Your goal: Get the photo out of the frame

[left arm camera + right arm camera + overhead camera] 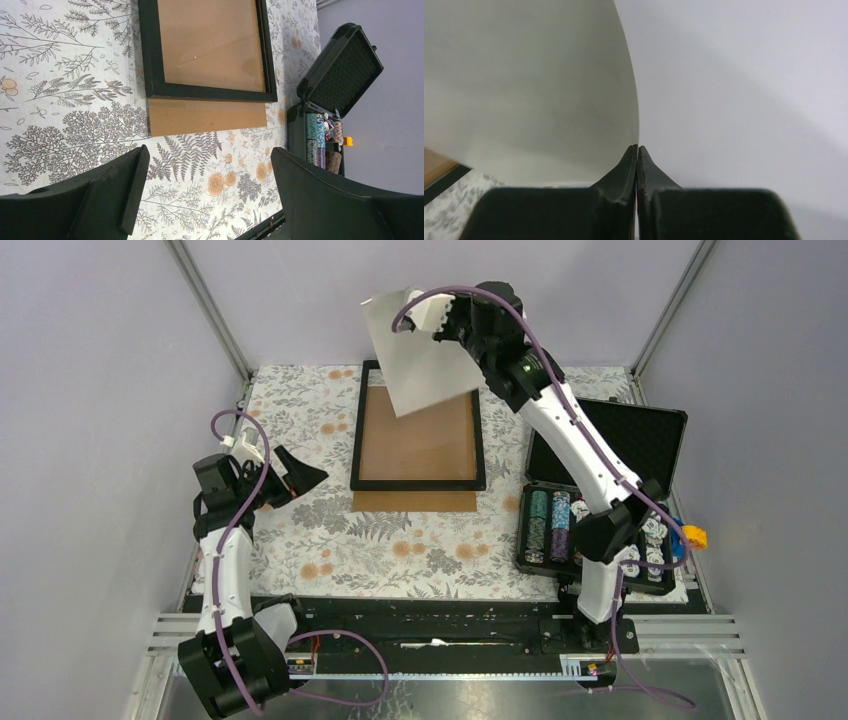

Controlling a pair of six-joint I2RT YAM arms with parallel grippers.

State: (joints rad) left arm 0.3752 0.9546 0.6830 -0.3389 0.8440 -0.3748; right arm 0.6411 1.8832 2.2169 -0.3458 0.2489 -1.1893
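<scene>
The photo hangs tilted in the air above the far end of the frame, showing only a plain pale side. My right gripper is shut on its upper edge; in the right wrist view the fingertips of the right gripper pinch the sheet's edge. The black frame lies flat on the floral cloth with brown showing inside it. My left gripper stands open at the left of the cloth with nothing between its fingers.
A brown backing board lies against the frame's near edge. An open black case holding poker chips stands at the right. Walls and posts close in the back and sides.
</scene>
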